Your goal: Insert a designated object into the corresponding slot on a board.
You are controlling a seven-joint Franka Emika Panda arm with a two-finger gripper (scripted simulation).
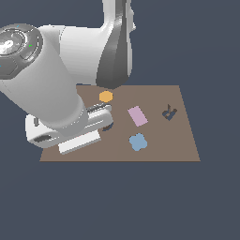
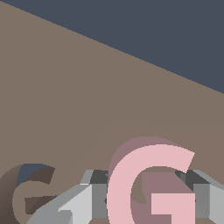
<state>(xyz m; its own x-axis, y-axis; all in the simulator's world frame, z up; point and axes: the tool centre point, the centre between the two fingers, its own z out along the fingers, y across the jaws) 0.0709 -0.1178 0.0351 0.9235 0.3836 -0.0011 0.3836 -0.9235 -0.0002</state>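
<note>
In the wrist view the pale pink G block (image 2: 131, 183) sits between my gripper's (image 2: 144, 203) two grey fingers (image 2: 76, 203), which press on its two sides. The dark G-shaped slot (image 2: 26, 197) lies in the brown board (image 2: 87, 100) close beside the block, apart from it. In the exterior view my gripper (image 1: 104, 120) is low over the board (image 1: 183, 140) at the exterior view's left. My arm hides the G block and part of its slot there.
On the board in the exterior view are an orange hexagon piece (image 1: 106, 96), a pink-lilac flat rectangle (image 1: 137, 116), a blue clover-shaped piece (image 1: 138, 141) and a dark R-shaped recess (image 1: 169, 112). My bulky arm covers the board's left part.
</note>
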